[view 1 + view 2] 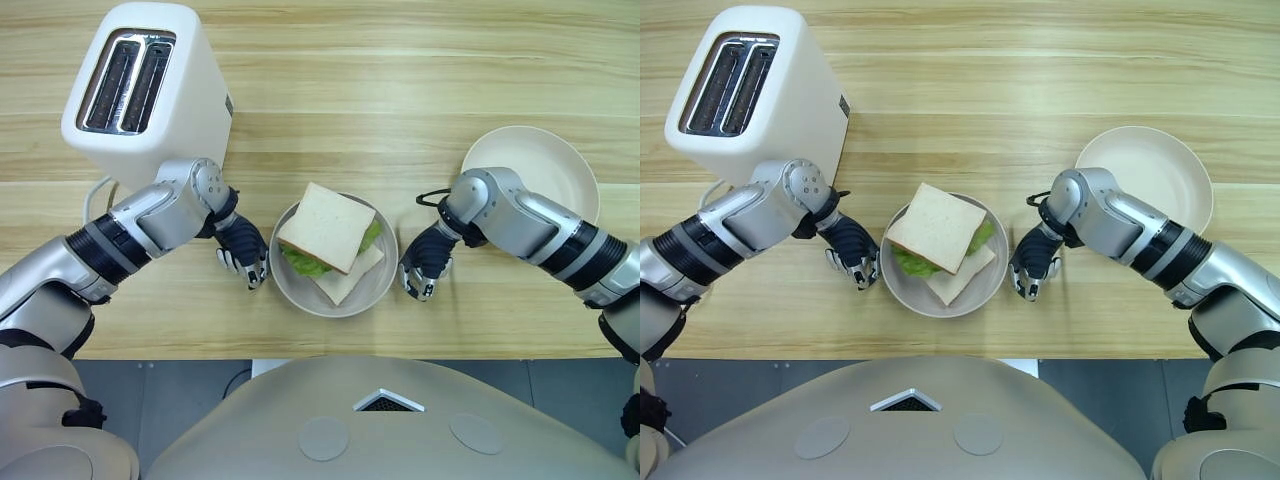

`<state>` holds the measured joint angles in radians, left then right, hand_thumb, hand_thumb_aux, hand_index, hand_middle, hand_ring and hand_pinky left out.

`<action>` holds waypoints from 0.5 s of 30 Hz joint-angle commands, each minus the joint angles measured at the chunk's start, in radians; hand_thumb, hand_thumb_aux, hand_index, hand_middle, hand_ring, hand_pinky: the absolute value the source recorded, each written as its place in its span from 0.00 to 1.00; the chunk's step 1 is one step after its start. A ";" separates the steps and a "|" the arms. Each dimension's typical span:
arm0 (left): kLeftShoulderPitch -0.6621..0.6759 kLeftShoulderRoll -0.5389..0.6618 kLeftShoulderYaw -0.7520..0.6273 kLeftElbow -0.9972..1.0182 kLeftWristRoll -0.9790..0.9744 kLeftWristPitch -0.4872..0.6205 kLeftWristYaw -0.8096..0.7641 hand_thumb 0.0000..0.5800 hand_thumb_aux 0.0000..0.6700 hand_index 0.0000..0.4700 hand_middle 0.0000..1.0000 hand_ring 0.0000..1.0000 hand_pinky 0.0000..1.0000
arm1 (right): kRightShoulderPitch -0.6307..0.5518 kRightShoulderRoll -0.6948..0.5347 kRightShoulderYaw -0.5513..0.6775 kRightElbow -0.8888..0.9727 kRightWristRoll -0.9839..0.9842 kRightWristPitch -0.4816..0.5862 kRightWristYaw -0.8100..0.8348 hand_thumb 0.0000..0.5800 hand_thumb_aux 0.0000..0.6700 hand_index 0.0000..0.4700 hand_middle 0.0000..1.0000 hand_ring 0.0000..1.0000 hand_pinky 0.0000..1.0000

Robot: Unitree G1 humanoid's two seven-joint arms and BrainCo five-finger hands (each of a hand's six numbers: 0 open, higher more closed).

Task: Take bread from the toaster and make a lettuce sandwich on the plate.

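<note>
Standing by the table, I'd judge the building finished: on the plate lies a bottom slice, lettuce over it, and a top slice set a little askew, its corner pointing to 12 o'clock. What remains seems to be moving the plate forward between both hands.

The left hand sits just beside the plate at its 9 o'clock, fingers loosely extended toward 6 o'clock with nothing in them. The right hand mirrors it at 3 o'clock, also slack and empty. Any further move calls for keeping both hands at the rim and pushing the plate forward.

By my count: one toaster at 10 o'clock from the sandwich, its two slots looking empty; two slices of bread; one patch of lettuce; two plates, the spare plate bare at 2 o'clock; two hands.
</note>
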<state>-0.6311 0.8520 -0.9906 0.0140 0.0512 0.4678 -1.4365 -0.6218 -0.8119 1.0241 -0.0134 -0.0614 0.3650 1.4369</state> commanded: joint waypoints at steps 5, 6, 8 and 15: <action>-0.117 -0.100 -0.027 0.159 0.007 -0.056 -0.170 1.00 1.00 1.00 1.00 1.00 1.00 | -0.065 0.138 -0.018 0.196 -0.009 -0.062 0.096 1.00 1.00 1.00 0.97 0.97 0.97; -0.139 -0.119 -0.021 0.204 0.014 -0.069 -0.164 1.00 1.00 1.00 1.00 1.00 1.00 | -0.083 0.158 -0.032 0.237 -0.012 -0.074 0.082 1.00 1.00 1.00 0.97 0.97 0.97; -0.204 -0.178 -0.005 0.347 0.040 -0.113 -0.134 1.00 1.00 1.00 1.00 1.00 1.00 | -0.132 0.204 -0.064 0.348 -0.028 -0.108 0.048 1.00 1.00 1.00 0.96 0.96 0.96; -0.461 -0.439 0.104 0.907 0.130 -0.295 0.050 1.00 1.00 1.00 1.00 1.00 1.00 | -0.344 0.386 -0.213 0.835 -0.110 -0.253 -0.160 1.00 1.00 1.00 0.95 0.95 0.95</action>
<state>-1.0107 0.4832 -0.9366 0.7772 0.1588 0.2253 -1.4175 -0.8921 -0.4801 0.8695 0.6945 -0.1428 0.1477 1.3476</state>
